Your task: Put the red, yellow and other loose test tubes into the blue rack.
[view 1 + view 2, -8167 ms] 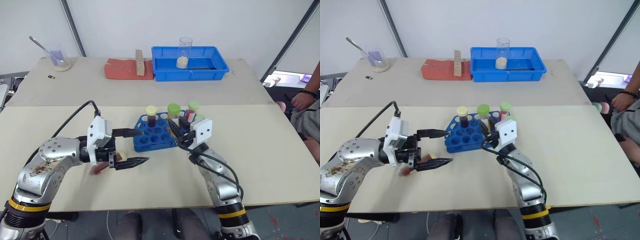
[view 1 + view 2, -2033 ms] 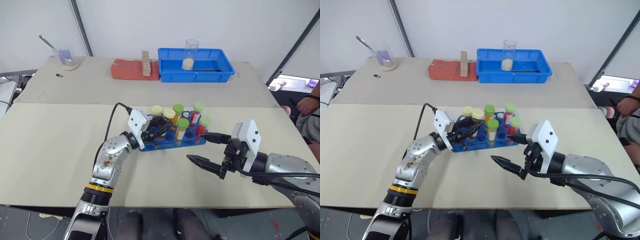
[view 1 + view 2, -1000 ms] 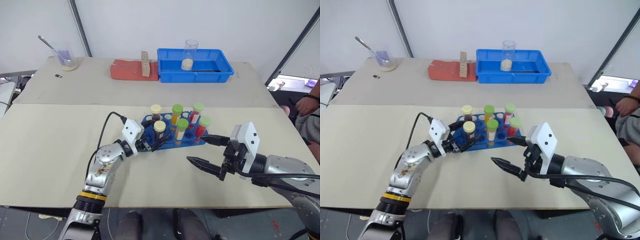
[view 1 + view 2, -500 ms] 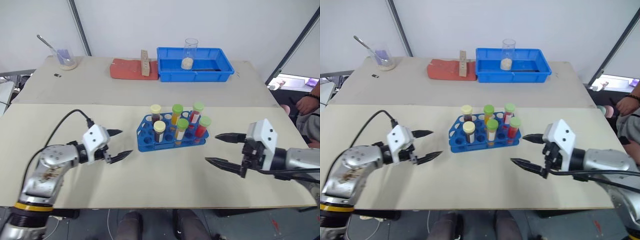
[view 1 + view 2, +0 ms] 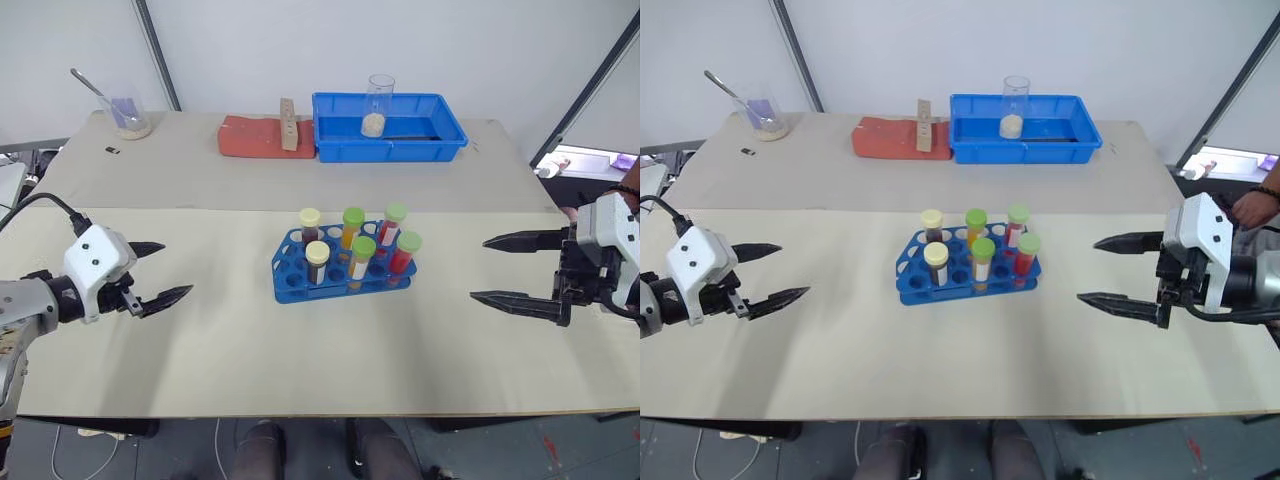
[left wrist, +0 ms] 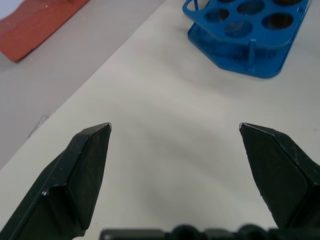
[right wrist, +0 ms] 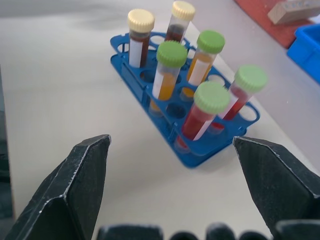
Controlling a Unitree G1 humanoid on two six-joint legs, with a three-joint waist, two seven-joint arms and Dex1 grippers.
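The blue rack (image 5: 290, 285) stands in the middle of the table, and several capped test tubes stand upright in it. Two with yellow caps (image 5: 316, 262) hold dark liquid. The green-capped ones hold orange-yellow liquid (image 5: 360, 258) or red liquid (image 5: 405, 255). My left gripper (image 5: 176, 268) hovers open and empty well to the left of the rack. My right gripper (image 5: 478, 270) hovers open and empty to the right of it. In the right wrist view the red tube (image 7: 200, 117) shows between the spread fingers. No loose tube lies on the table.
At the back of the table a blue bin (image 5: 440, 140) holds a glass beaker (image 5: 374, 105). Beside it lies a red block (image 5: 255, 140) with a wooden piece (image 5: 289, 112) on it. A cup with a spoon (image 5: 128, 115) stands back left. A person's hand (image 5: 628, 190) shows at the right edge.
Both arms have swung outward from the rack: the left gripper far to the left, the right gripper to the right and slightly up. The left stayed open, the right has opened, and both are empty.
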